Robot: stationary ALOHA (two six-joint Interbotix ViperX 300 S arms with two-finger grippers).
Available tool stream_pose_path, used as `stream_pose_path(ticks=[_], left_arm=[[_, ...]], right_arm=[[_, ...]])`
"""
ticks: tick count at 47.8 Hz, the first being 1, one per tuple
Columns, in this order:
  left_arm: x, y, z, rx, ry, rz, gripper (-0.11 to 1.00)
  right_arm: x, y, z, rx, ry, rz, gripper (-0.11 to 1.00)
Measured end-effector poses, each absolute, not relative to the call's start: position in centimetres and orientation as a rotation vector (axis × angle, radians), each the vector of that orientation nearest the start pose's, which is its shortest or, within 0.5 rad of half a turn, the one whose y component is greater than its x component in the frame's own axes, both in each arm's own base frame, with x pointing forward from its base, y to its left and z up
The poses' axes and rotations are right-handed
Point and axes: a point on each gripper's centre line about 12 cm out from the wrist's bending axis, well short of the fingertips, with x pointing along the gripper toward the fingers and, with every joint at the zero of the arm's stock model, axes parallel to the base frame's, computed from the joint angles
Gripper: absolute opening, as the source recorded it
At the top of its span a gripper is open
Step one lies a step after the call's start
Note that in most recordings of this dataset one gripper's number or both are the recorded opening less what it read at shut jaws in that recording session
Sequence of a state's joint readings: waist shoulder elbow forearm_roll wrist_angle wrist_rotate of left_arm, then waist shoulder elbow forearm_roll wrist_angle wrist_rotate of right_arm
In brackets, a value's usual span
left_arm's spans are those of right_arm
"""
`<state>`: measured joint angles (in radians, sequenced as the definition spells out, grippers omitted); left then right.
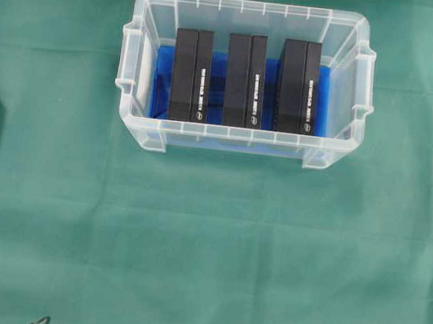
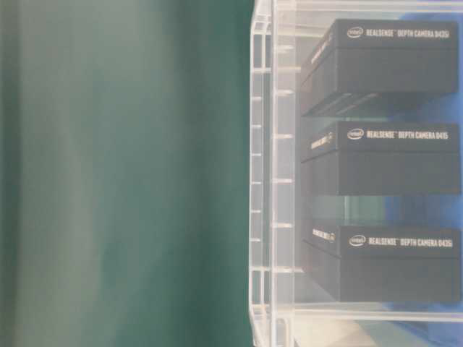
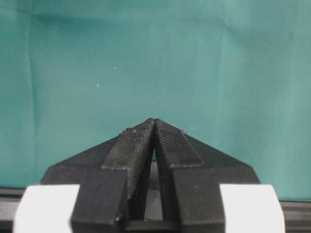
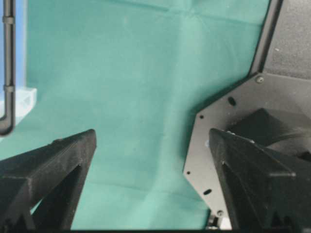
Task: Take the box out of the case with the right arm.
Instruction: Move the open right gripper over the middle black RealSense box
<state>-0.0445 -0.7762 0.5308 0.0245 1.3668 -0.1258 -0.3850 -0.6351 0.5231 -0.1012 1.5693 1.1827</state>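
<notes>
Three black RealSense boxes (image 1: 248,81) sit side by side in the clear case (image 1: 336,149) on the green bench (image 1: 206,248). Right pincer (image 4: 153,141) spread wide over bare cloth, left pincer (image 3: 154,127) pressed together.

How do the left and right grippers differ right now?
The left gripper is shut, its fingertips meeting; the right gripper stands wide open. The left gripper sees green cloth and a dark metal rail below; the right gripper has green cloth and a black base plate under it. Both are black and hold nothing.
</notes>
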Motion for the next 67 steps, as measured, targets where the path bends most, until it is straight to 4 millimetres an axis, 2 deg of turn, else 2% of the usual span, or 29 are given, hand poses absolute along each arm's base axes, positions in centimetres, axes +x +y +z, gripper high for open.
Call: stream_pose_path(ticks=[21, 30, 37, 49, 67], left_arm=[[17.4, -0.5, 34.9, -0.066, 1.122, 0.046, 0.02], [17.4, -0.5, 34.9, -0.066, 1.122, 0.046, 0.02], [17.4, -0.5, 34.9, -0.062, 1.122, 0.044, 0.02], [17.5, -0.5, 34.9, -0.059, 1.12, 0.047, 0.02], [17.5, -0.5, 34.9, -0.055, 1.12, 0.044, 0.02]], right_arm=[[16.5, -8.0, 31.9, 1.154, 1.054, -1.237, 0.92], [18.5, -8.6, 31.3, 1.193, 1.036, -1.243, 0.92], [21.2, -9.2, 31.4, 1.202, 1.027, -1.213, 0.92], [28.0, -9.6, 31.2, 1.181, 1.067, -1.191, 0.92], [36.6, -8.8, 31.2, 1.178, 1.06, -1.154, 0.92]])
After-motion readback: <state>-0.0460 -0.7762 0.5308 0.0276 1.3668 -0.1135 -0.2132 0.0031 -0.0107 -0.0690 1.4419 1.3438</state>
